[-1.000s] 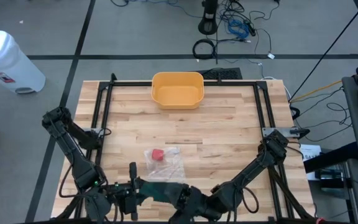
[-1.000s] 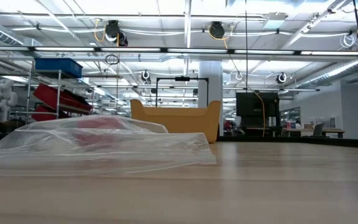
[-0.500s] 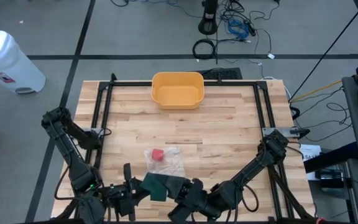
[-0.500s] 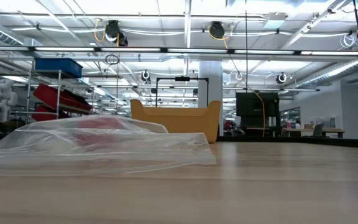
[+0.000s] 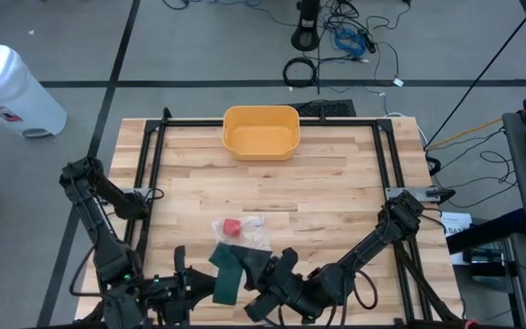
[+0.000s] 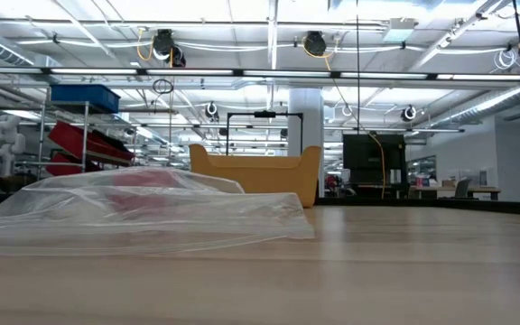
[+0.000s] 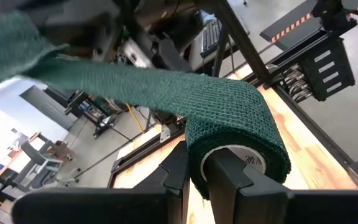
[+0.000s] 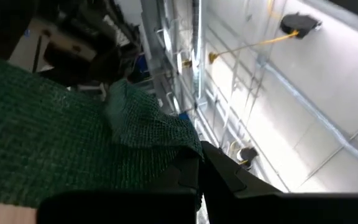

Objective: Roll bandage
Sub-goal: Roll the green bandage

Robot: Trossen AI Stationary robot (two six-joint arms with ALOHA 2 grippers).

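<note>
Left gripper (image 7: 194,180) is clamped on the dark green bandage (image 5: 229,271) roll at the near edge of the table (image 5: 336,192), left of centre. Right gripper (image 8: 194,174) pinches the loose end of the same strip just beside it. A clear plastic bag (image 5: 243,234) with a red item lies just beyond; a yellow bin (image 5: 260,132) sits at the far edge.

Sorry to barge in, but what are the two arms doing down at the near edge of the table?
They are handling a green bandage between them. The left hand grips the roll, and the right hand is shut on the loose end, so a strip spans the two. A plastic bag lies just beyond, and a yellow bin sits at the far edge.
</note>
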